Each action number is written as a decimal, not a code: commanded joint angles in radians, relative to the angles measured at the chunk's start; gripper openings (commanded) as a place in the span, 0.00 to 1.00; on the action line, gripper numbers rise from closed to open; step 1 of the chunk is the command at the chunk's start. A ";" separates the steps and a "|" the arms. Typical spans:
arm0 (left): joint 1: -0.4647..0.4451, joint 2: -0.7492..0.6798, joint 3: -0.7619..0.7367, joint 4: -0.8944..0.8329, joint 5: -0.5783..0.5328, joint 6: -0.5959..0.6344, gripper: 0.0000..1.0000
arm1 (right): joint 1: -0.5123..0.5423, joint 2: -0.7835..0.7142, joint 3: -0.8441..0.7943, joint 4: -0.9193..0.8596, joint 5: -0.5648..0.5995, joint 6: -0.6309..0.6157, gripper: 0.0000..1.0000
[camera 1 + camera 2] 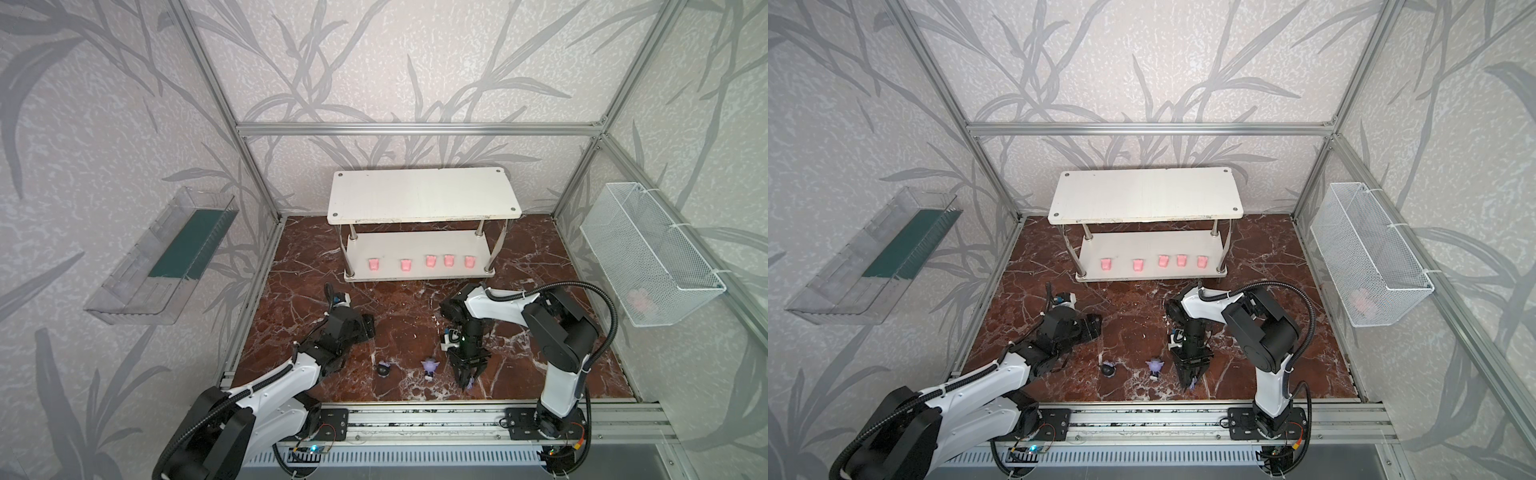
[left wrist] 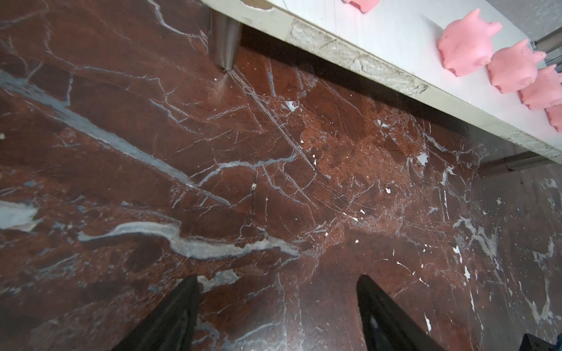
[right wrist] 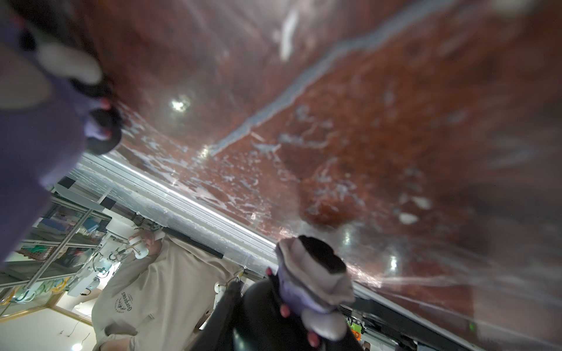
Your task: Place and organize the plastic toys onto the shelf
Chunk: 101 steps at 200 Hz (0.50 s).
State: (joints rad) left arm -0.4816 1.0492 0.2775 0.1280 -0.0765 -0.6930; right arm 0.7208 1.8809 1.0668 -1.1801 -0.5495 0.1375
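One figurine (image 3: pixel 313 282) is clamped in the right gripper (image 1: pixel 466 380), lower centre of frame. Two figurines (image 1: pixel 429 367) are located on the floor (image 1: pixel 540 266), left of it in frame. Five pigs (image 1: pixel 430 260) are lined on the shelf's (image 1: pixel 424 195) lower board. The left gripper (image 2: pixel 278 279) is spread apart.

**Five piglets shelved, three figurines off the shelf**

The white two-tier shelf (image 1: pixel 424 195) stands at 12 o'clock. The five pink piglets (image 1: pixel 430 260) sit upright in a row along the front of its lower board, with two spaced out toward 9 o'clock and three closer together toward 3. Near 6 o'clock on the marble floor (image 1: pixel 399 316), the lilac-purple figurine (image 1: pixel 428 366) stands upright. The dark figurine (image 1: pixel 384 368) lies at its 9 o'clock, and at its 3 o'clock the gripped figurine (image 1: pixel 469 383) is pinched in the right gripper (image 1: pixel 467 376).
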 commanded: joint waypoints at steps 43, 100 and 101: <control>0.010 0.005 -0.019 0.009 0.004 -0.017 0.80 | -0.017 0.030 0.037 -0.007 0.023 -0.011 0.25; 0.011 0.008 -0.016 0.012 0.006 -0.021 0.80 | -0.046 0.029 0.045 -0.006 0.022 -0.017 0.31; 0.011 0.008 -0.016 0.012 0.007 -0.021 0.80 | -0.047 0.030 0.046 -0.006 0.022 -0.017 0.31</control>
State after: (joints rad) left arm -0.4763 1.0508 0.2722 0.1287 -0.0750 -0.6941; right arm 0.6865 1.8977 1.0878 -1.1759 -0.5320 0.1364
